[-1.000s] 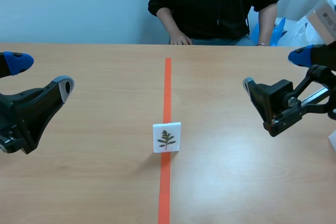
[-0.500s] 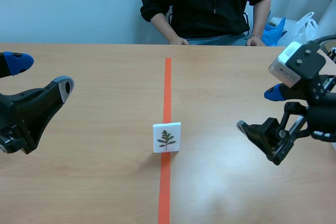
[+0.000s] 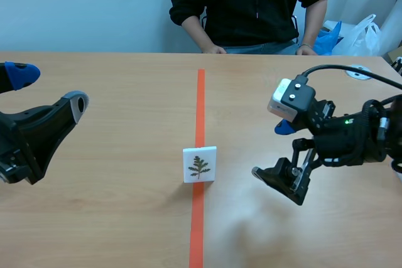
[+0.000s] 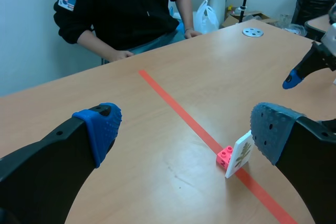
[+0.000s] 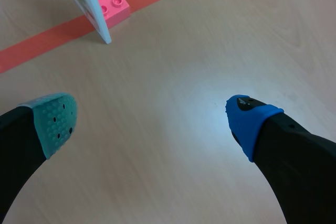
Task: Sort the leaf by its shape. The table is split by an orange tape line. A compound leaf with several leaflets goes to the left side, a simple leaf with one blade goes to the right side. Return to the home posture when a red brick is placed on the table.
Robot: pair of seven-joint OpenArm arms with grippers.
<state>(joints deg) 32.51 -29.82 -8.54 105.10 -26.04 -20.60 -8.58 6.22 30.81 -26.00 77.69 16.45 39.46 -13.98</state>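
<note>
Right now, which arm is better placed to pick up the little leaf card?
Probably the right: the right pincer, open, hangs low near the leaf card, while the left pincer sits farther off.

The right fingers (image 3: 279,178) have swung down and inward toward the leaf card (image 3: 200,164), seemingly nearer the table.

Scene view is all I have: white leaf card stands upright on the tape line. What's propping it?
Observer: A pink brick sits behind the card, touching its back. The left wrist view shows it.
Operator: Brick on the tape too?
Observer: Yes. In the right wrist view it sits on the orange tape line.
Operator: Right claw lined up on the card?
Observer: No. The right claw is open over bare table. The card stands ahead of it, out beyond the teal pad, not inside the gap.
</note>
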